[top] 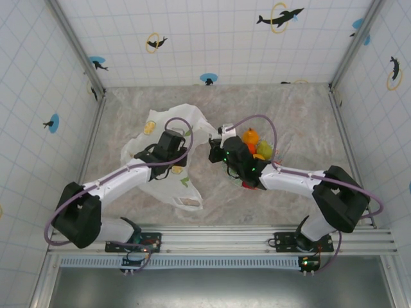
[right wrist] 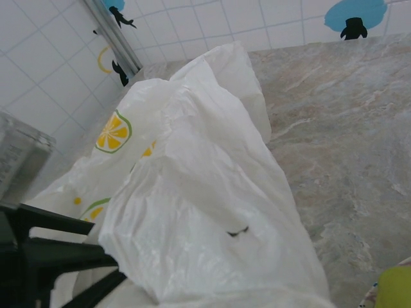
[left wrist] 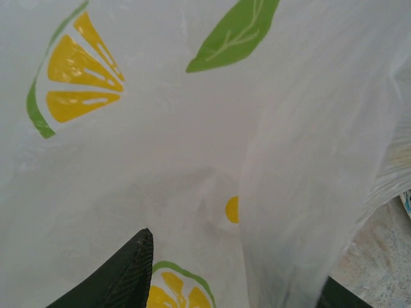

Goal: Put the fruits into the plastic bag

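An aluminium rail (top: 218,239) carries the 2 arm bases. The left gripper (top: 160,151) hangs over the plastic bag (top: 164,176), fingers (left wrist: 122,276) apart with lemon-printed film between them. The right gripper (top: 215,153) is closed, pinching the bag's raised rim. The right arm crosses the fruits, hiding some. An orange (top: 250,135), a yellow-green pear (top: 263,151) and a red fruit (top: 247,184) lie outside the bag. Beyond them are the marbled table (top: 302,109) and the white tiled wall (top: 212,32).

White tiled walls (top: 212,38) — dolphin stickers (top: 280,17) — enclose a marbled grey tabletop (top: 302,109).
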